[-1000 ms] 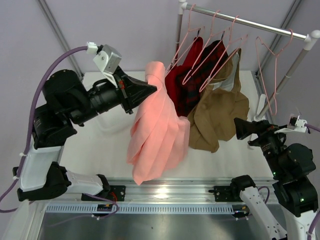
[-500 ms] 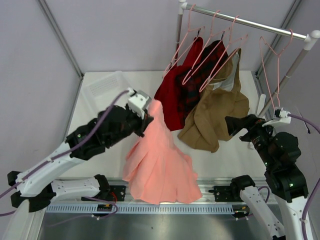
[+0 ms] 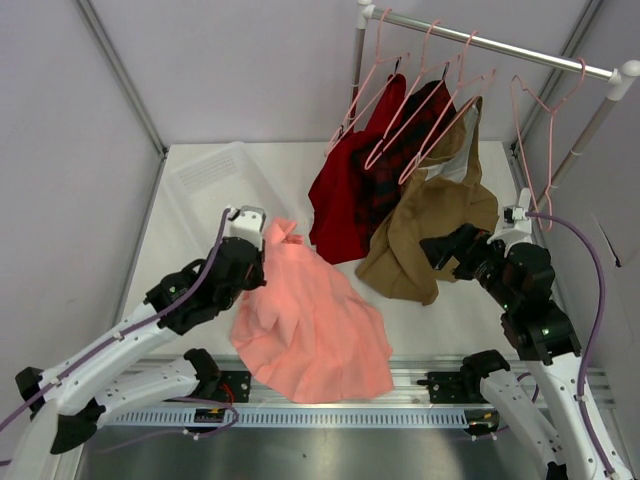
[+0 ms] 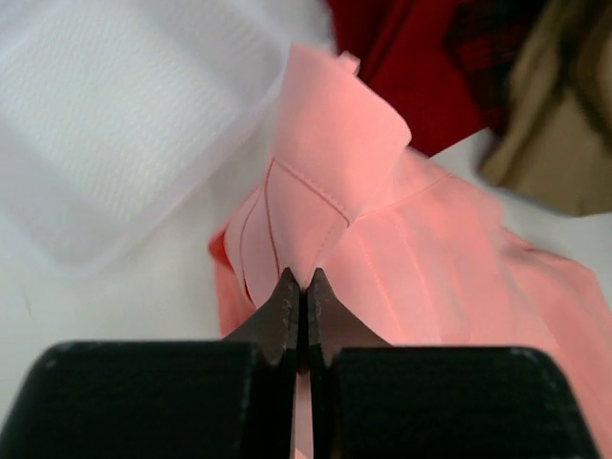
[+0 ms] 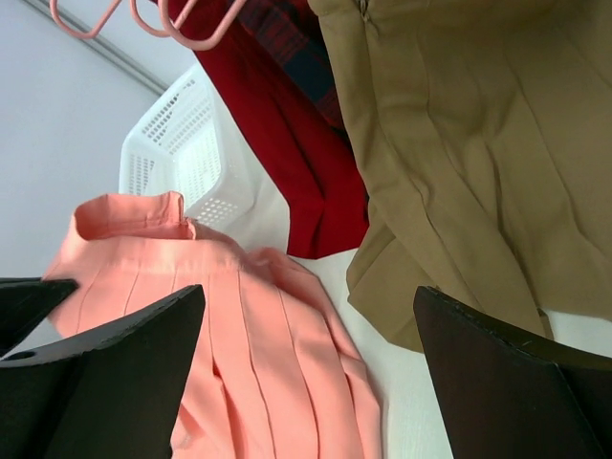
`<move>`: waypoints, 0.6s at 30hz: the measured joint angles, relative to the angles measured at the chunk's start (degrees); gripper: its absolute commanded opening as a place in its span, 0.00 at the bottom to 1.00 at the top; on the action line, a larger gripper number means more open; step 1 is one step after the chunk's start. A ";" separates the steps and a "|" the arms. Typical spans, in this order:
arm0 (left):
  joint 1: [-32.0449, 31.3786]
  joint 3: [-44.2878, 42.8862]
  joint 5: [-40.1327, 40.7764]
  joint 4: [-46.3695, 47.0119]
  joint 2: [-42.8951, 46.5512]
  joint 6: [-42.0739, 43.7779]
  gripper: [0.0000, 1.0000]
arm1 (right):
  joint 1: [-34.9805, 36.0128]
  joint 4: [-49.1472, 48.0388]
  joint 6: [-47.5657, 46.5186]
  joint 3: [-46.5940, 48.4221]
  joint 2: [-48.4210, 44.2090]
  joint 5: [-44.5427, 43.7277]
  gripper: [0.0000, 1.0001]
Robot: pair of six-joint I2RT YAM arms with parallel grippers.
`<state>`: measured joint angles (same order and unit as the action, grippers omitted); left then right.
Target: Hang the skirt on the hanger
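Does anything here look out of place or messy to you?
Yes: the skirt lies rumpled on the table, its top edge pinched in the left gripper, while the red garment and the tan garment hang from the rail. An empty hanger hangs apart near the rail's right end.

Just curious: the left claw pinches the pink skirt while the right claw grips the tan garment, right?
Not quite: the right claw stands open, gripping nothing, as the right wrist view shows. The left claw does pinch the skirt.
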<state>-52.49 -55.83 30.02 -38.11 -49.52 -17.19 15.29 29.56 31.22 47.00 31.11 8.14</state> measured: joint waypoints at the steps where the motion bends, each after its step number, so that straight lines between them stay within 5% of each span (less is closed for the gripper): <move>1: 1.51 1.73 0.42 -1.03 0.96 -2.21 0.07 | 0.11 -0.28 0.20 -0.39 0.02 0.15 0.99; 5: 3.80 7.26 0.74 -4.96 4.13 -8.74 0.34 | 0.85 -2.05 0.37 -1.25 0.48 0.39 0.99; 6: 3.82 8.20 0.57 -5.75 4.63 -9.81 0.53 | 1.18 -2.47 0.37 -1.44 0.79 0.37 0.99; 10: 3.82 8.85 -0.37 -8.85 4.57 -13.55 0.99 | 3.19 -4.02 0.61 -3.23 2.45 0.28 1.00; 18: 3.82 -10.93 -0.22 -14.21 -3.61 -11.96 0.98 | 6.88 -4.37 1.75 -6.01 4.11 -2.27 1.00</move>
<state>-48.66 -66.76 29.80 -52.31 -53.12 -29.15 22.17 25.19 32.97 40.99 35.22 5.87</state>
